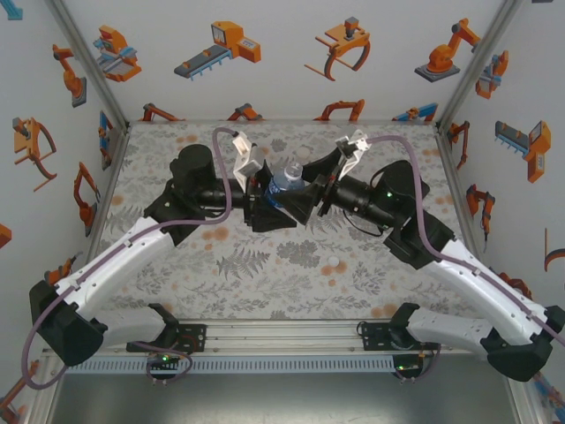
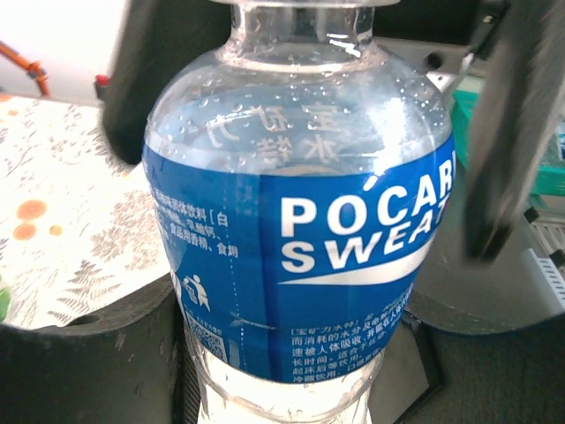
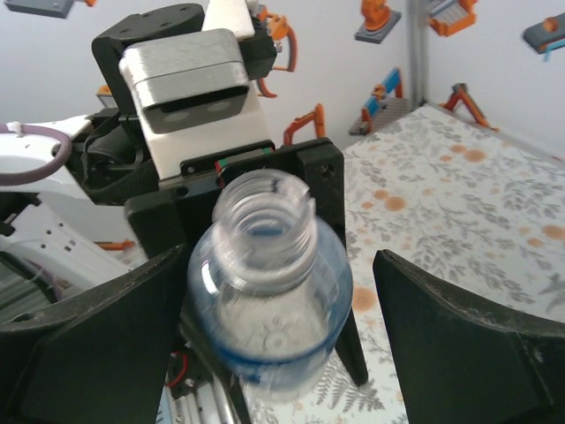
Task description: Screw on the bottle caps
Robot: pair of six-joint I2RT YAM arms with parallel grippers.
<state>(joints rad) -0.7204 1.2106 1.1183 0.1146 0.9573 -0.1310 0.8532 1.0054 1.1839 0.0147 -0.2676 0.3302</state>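
The bottle, with its blue label, sits mid-frame in the top view where the two arms meet. The left gripper is closed on its lower body. In the right wrist view the threaded mouth stands open between the spread fingers of the right gripper. There is a gap at the frame's right finger, but contact at the left one cannot be told. The left gripper's body blocks what lies behind the neck. The table has a floral cloth, and a purple cable loops at upper left.
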